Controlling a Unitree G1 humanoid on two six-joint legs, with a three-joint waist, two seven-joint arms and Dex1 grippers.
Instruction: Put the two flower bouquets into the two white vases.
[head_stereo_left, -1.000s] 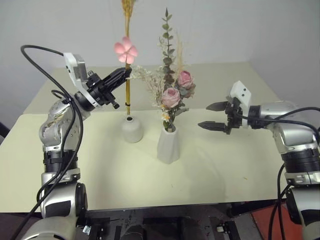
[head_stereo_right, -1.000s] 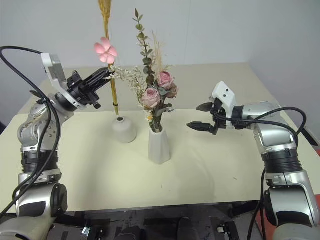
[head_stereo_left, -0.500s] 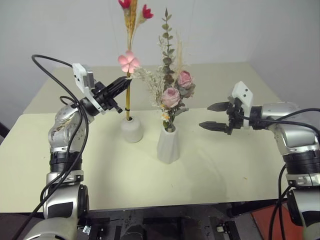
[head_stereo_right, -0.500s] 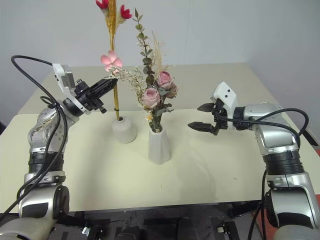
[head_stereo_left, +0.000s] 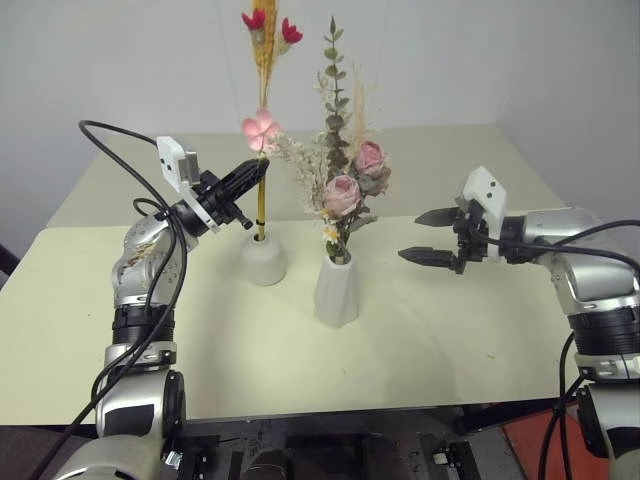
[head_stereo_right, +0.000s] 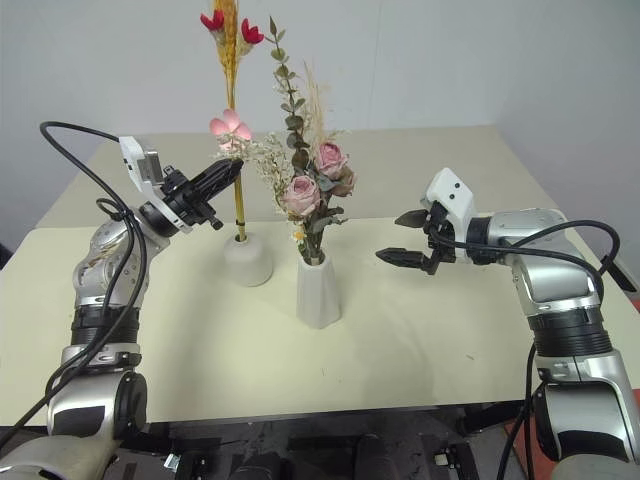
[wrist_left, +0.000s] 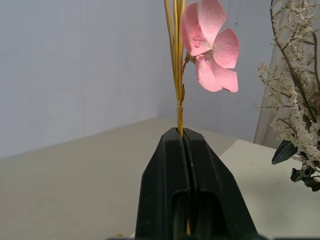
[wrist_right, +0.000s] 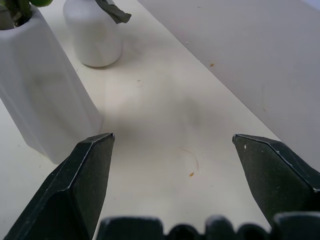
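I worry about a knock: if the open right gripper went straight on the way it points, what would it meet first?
Probably the taller tapered white vase holding the bushy rose bouquet; the right gripper aims at it across bare table, though depth is uncertain.

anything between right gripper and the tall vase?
No. In the left eye view only bare table lies between the open right gripper and the tall vase.

A pale yellow table (head_stereo_left: 250, 350) holds two white vases. The short round vase (head_stereo_left: 264, 258) stands on the left. The taller vase (head_stereo_left: 337, 290) stands just to its right, a bit nearer. A few tiny specks, maybe crumbs, lie on the right side.
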